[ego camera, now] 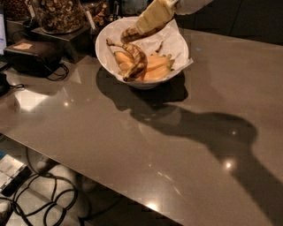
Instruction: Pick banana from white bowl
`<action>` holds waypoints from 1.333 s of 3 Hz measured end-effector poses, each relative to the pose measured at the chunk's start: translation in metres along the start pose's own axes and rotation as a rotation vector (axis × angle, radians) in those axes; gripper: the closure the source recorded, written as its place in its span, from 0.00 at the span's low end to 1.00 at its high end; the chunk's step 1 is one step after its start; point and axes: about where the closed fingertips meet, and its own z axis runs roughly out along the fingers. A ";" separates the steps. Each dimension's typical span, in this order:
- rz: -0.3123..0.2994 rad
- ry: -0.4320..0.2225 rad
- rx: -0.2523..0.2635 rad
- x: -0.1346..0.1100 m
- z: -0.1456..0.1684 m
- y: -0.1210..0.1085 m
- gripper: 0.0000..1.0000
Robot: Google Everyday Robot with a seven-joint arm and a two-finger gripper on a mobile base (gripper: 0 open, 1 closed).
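The white bowl (104, 58) with a crumpled white paper lining (177, 43) stands at the back of the grey table (132, 145). My gripper (151, 20), with cream-coloured fingers, hangs over the bowl's far side and is shut on the banana (129, 34). The banana's dark streaked end sticks out to the left, above the bowl's contents. A longer brown-streaked banana (138, 62) with a thin stem and smooth orange-yellow fruits (157, 70) lie in the bowl below it.
A glass jar of nuts (57, 13) on a dark stand and a black device (33, 55) with a cord stand left of the bowl. Cables (44, 194) lie on the floor past the table's front edge.
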 end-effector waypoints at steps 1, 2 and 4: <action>-0.029 -0.031 0.022 -0.004 -0.012 0.018 1.00; -0.040 -0.099 0.044 0.004 -0.026 0.049 1.00; -0.025 -0.102 0.044 0.010 -0.025 0.064 1.00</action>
